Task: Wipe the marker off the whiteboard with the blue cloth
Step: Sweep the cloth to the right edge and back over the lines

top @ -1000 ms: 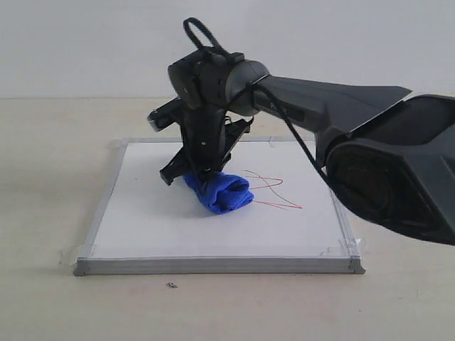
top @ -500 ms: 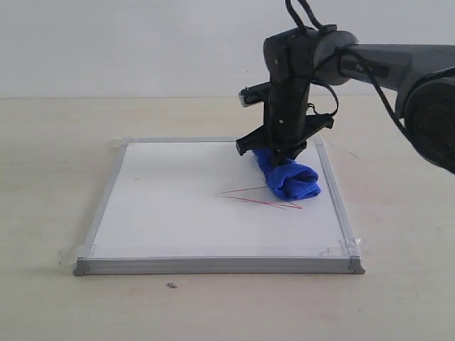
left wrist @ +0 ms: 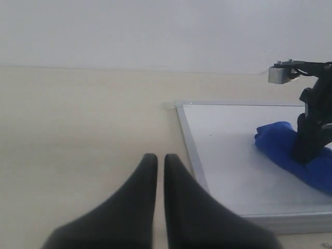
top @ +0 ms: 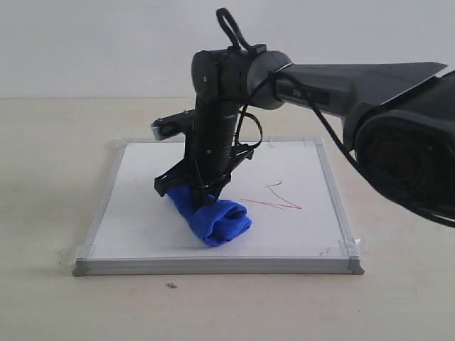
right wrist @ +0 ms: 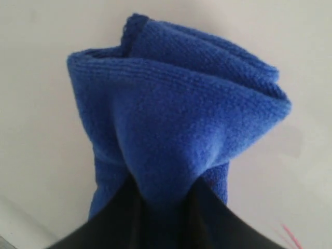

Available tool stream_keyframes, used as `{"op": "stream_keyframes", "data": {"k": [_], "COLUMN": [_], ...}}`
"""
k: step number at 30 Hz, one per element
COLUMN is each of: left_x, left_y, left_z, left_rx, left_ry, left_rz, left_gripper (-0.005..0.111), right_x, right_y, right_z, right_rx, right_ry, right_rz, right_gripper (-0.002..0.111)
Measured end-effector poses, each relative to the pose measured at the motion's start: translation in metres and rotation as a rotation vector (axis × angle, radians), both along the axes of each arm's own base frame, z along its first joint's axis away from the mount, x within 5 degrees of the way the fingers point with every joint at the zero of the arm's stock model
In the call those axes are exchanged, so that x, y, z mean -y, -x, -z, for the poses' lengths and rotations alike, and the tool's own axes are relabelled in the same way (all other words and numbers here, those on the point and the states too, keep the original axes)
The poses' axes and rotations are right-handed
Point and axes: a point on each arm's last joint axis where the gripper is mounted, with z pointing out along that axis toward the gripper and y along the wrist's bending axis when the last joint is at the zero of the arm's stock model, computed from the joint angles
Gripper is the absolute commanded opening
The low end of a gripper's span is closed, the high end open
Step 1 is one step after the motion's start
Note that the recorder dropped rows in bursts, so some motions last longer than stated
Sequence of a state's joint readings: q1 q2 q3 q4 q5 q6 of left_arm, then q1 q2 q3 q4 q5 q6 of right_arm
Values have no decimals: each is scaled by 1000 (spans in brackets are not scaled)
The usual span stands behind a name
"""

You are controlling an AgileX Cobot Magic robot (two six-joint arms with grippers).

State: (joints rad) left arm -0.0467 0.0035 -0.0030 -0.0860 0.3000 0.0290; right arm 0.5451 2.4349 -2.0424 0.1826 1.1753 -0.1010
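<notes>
On the whiteboard point(top: 135, 206), near the marker point(top: 283, 205), blue cloth point(top: 220, 222) tight in the right claw point(top: 202, 193).

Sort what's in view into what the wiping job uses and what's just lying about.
In the job: blue cloth, pinched in the right gripper; whiteboard; red marker lines.
Just there: left gripper, shut, off the board; dark speck on the table.

blue cloth point(top: 213, 217): bunched on whiteboard point(top: 142, 213) | marker point(top: 274, 197): red lines right
</notes>
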Motion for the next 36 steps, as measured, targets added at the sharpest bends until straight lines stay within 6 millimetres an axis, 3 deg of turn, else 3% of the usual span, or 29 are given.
{"op": "stream_keyframes", "data": {"k": [6, 8, 10, 16, 18, 20, 24, 28, 30, 36], "left_x": [0, 0, 0, 0, 0, 0, 0, 0, 0, 0], "left_y": [0, 0, 0, 0, 0, 0, 0, 0, 0, 0], "left_z": [0, 0, 0, 0, 0, 0, 0, 0, 0, 0], "left_rx": [0, 0, 0, 0, 0, 0, 0, 0, 0, 0], "left_ry": [0, 0, 0, 0, 0, 0, 0, 0, 0, 0], "left_rz": [0, 0, 0, 0, 0, 0, 0, 0, 0, 0], "left_gripper": [5, 5, 5, 5, 5, 5, 5, 5, 5, 5], "right_x": [11, 25, 50, 157, 181, 193, 187, 156, 131, 28], "right_y": [-6, -14, -27, -65, -69, -69, -66, -58, -49, -1], "right_z": [1, 1, 1, 1, 3, 2, 3, 4, 5, 4], "right_rx": [59, 65, 64, 64, 54, 41, 31, 59, 66, 85], "right_ry": [117, 140, 161, 221, 228, 210, 178, 213, 247, 276], "right_rz": [56, 100, 161, 408, 478, 516, 500, 372, 277, -51], "right_gripper": [0, 0, 0, 0, 0, 0, 0, 0, 0, 0]}}
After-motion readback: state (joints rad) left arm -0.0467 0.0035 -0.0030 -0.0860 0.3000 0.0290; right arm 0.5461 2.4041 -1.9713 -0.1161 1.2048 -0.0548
